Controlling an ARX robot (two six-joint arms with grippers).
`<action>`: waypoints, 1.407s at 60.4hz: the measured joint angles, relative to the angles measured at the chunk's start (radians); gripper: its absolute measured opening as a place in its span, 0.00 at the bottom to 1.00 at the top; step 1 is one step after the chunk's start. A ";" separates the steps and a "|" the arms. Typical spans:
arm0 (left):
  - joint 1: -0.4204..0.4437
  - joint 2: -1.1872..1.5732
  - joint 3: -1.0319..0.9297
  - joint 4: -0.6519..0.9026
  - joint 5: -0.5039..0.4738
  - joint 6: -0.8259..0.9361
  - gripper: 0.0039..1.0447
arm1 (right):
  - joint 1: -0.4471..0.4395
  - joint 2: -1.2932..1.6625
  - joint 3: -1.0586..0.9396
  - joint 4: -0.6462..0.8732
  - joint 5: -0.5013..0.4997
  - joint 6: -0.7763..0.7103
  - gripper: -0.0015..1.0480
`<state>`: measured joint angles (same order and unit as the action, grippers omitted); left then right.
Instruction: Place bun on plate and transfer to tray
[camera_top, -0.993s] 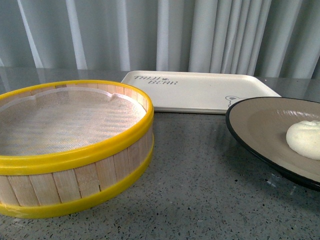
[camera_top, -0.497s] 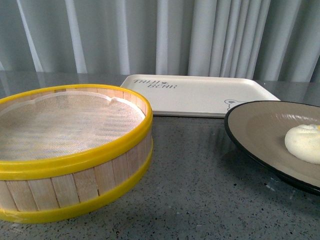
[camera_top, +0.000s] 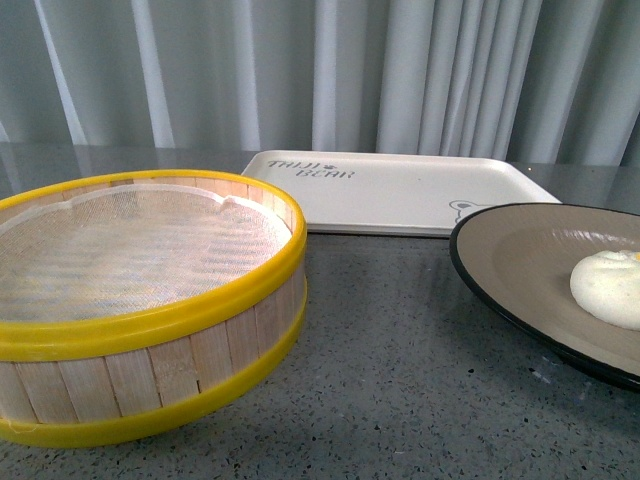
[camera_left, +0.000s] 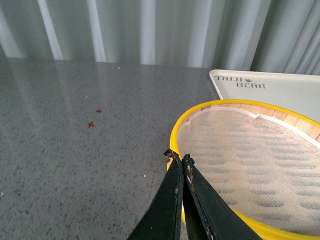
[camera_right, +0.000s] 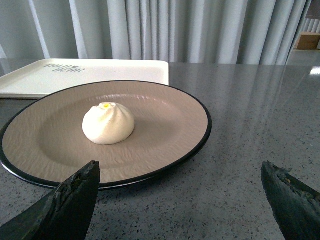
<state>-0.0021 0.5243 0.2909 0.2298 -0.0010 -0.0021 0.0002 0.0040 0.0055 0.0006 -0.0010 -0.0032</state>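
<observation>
While the bun (camera_right: 108, 123) rests inside the plate (camera_right: 165, 115), the tray (camera_right: 85, 75) lies just behind the plate; the right end effector (camera_right: 179, 169) stands open near the plate's rim, the left end effector (camera_left: 180, 159) closed, empty.

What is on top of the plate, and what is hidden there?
Only the bun sits on the plate, yellow dot up. The patch of plate beneath it is covered.

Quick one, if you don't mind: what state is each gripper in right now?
Left gripper: shut, holding nothing.
Right gripper: open, empty, facing the plate that carries the bun.
</observation>
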 joint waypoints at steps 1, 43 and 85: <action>0.000 -0.008 -0.011 0.003 0.000 0.000 0.04 | 0.000 0.000 0.000 0.000 0.000 0.000 0.92; 0.000 -0.246 -0.225 -0.017 0.001 0.000 0.04 | 0.000 0.000 0.000 0.000 0.000 0.000 0.92; 0.000 -0.519 -0.264 -0.227 0.001 0.000 0.04 | 0.000 0.000 0.000 0.000 0.000 0.000 0.92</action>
<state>-0.0017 0.0051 0.0265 0.0025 -0.0002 -0.0025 0.0002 0.0040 0.0055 0.0006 -0.0013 -0.0032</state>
